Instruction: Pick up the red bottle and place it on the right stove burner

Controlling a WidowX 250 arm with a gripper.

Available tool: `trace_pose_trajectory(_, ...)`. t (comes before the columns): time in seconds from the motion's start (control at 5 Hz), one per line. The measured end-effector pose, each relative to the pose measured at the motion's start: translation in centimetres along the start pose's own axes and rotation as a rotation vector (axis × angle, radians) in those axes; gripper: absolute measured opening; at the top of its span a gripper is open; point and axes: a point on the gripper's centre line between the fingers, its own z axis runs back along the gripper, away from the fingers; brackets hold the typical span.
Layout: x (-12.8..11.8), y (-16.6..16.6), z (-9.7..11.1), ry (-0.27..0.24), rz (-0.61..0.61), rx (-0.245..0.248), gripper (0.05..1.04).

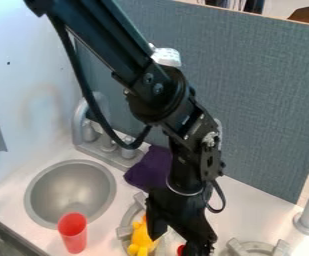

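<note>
Behind the work: large blue-grey panel (263, 100). In front of panel: pale tabletop (110, 227). Across from upper left, down to lower middle: black arm (160, 95). On left of view: round grey sink (70, 192), with grey faucet (83, 122) at far rim. Lower middle: grey burner (126, 220), partly hidden by arm. Lower right: second burner (257, 246). Between faucet and arm: crumpled purple cloth (150, 167).

At bottom of view, low over tabletop: hand (175, 243), spread, with pale gap between fingers; no grip visible on anything.

Key relation: yellow toy (142, 240) at burner, just beside hand on view's left, outside the finger gap. Long axis of toy roughly up-and-down in view, about alongside nearer finger. Partly hidden by that finger; contact: cannot tell.

Farther left, at near rim of sink: red cup (73, 232), slightly tilted. Between fingers, close to right-hand one: small red thing (181, 249), kind unclear.
</note>
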Motion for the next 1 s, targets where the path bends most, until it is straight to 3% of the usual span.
trace_pose_trajectory(0.4, 0.23, -1.42, -0.94, -0.003, -0.040, 0.003, 0.961)
trace_pose_trajectory(0.8, 0.56, -1.32, -1.37, -0.021, -0.011, 0.023, 0.401)
trace_pose_trajectory(1.0, 0.27, -0.83, -1.31, -0.004, 0.010, 0.053, 0.339)
